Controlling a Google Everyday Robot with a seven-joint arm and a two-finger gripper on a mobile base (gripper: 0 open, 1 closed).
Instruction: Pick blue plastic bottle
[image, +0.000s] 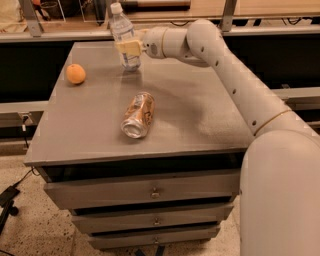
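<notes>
The blue plastic bottle (123, 31) is a small clear bottle with a white cap and a pale label, at the far edge of the grey cabinet top (200, 115). It leans with its cap toward the left. My gripper (128, 48) reaches in from the right and is shut around the bottle's middle, with a yellowish finger pad across the label. The bottle's base is at or just above the surface; I cannot tell which.
A crushed gold-brown can (138, 115) lies on its side mid-table. An orange (75, 73) sits near the left edge. The cabinet has drawers (155, 192) in front. Shelving and a rail run behind the far edge. My arm (240, 85) spans the right side.
</notes>
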